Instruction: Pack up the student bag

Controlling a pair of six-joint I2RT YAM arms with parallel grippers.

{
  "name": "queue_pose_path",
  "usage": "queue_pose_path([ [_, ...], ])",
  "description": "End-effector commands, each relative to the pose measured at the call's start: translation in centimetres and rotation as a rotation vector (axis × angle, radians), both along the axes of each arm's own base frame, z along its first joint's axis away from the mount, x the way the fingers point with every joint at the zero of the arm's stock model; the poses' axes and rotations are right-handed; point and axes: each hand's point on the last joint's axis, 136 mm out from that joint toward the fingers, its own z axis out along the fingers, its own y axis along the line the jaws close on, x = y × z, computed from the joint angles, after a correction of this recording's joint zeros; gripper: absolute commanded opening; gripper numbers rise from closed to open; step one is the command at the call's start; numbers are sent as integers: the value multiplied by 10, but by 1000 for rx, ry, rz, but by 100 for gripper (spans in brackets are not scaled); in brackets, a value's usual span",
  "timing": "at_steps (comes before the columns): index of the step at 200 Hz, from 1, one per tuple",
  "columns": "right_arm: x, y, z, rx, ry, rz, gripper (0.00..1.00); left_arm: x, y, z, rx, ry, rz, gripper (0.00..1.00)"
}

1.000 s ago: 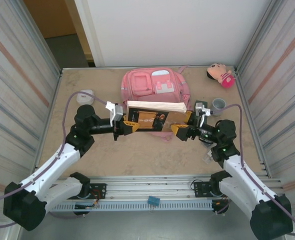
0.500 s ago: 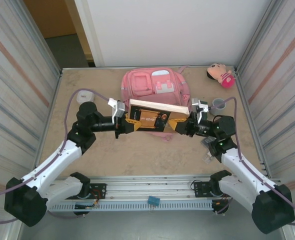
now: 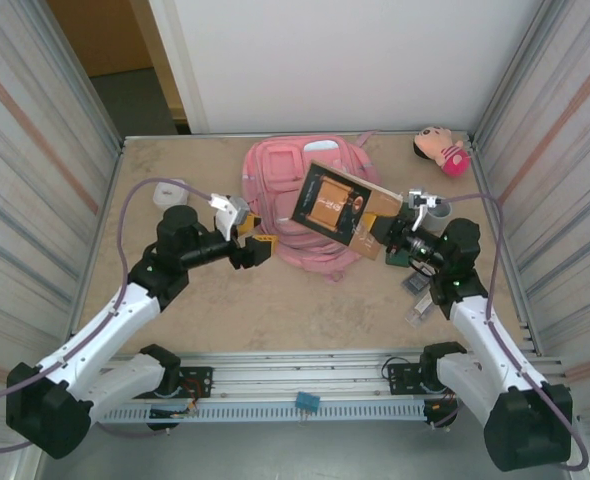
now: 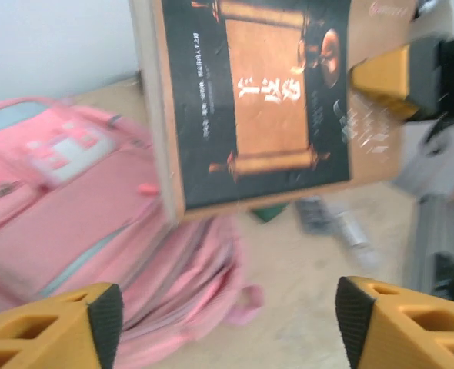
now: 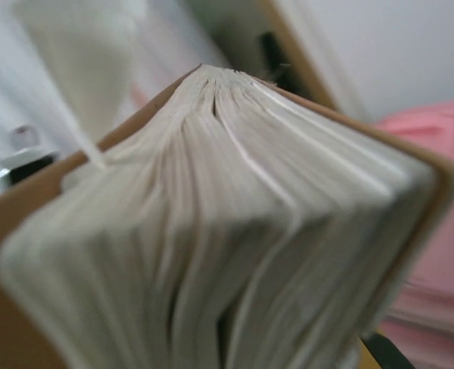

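At the far middle of the counter (image 3: 175,300) I see the student bag (image 3: 275,185) lying with its front pockets up. My right gripper (image 3: 377,240) is clamped on one edge of a thick book (image 3: 333,203) and holds it tilted in the air over the bag's right half. Through the left wrist camera the book's dark and orange cover faces me. My left gripper (image 3: 255,248) hangs just left of the bag, jaws spread wide with nothing between them. A plush doll (image 3: 441,148) lies in the far right corner, well apart from the bag.
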Motion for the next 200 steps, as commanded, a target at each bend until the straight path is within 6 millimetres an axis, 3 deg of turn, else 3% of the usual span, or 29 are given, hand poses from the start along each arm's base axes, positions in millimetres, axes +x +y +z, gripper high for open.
queue_pose_path([
  [1, 15, -35, -20, -169, 126, -234, 0, 19, 13, -34, 259, -82, 114, 78],
  [62, 10, -64, -13, -252, 92, -396, 0, 32, -35, -81, 537, -161, -41, 85],
  [102, 8, -68, -15, -263, 99, -417, 0, 44, -67, -110, 651, -179, -151, 87],
  [143, 7, -71, -21, -279, 117, -434, 0, 58, -86, -121, 702, -183, -226, 88],
  [200, 8, -79, -26, -300, 133, -474, 0, 74, -95, -128, 680, -112, -305, 88],
])
